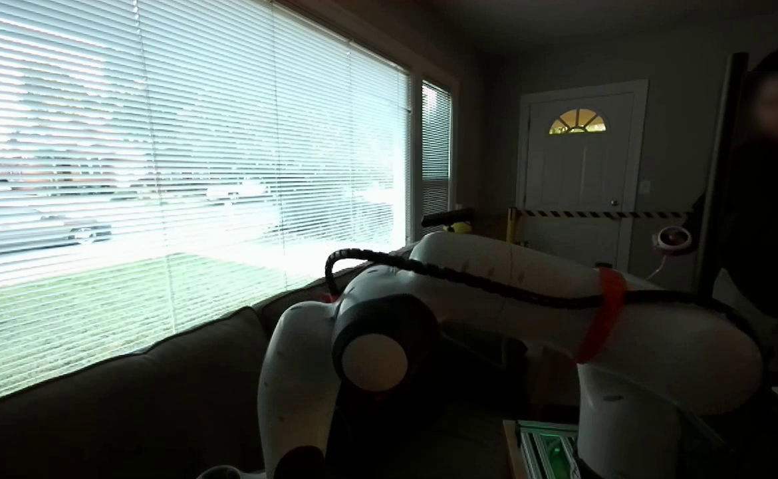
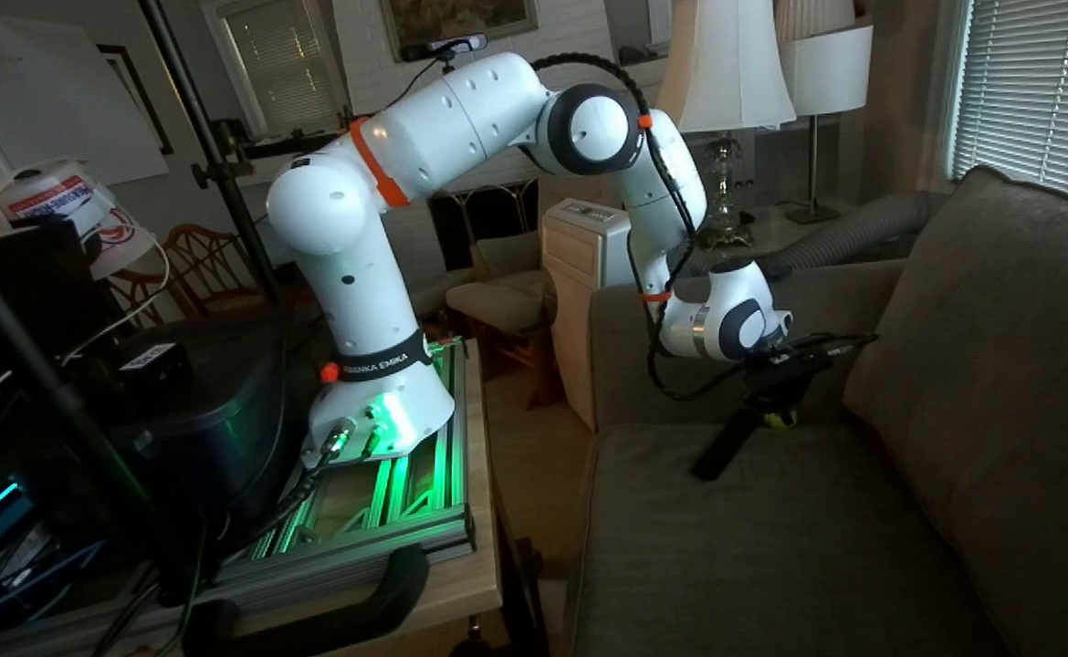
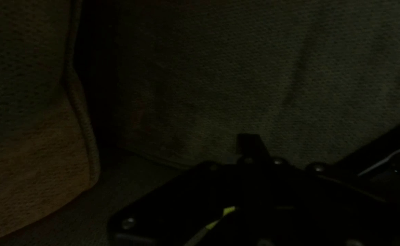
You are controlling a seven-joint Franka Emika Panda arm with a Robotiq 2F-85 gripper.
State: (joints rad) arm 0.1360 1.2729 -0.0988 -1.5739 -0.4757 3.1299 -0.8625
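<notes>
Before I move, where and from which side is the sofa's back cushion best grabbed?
Probably take the back cushion by its peaked top corner, coming down from above. The cushion stands almost upright, so that corner is raised and narrows, while its broad front face offers little to pinch. Whether it lifts away from the sofa, I can't tell.

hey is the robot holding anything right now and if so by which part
It can't be told: the gripper is shut, and a long dark shape slants down beneath it, but darkness hides whether that is held, or where.
</notes>
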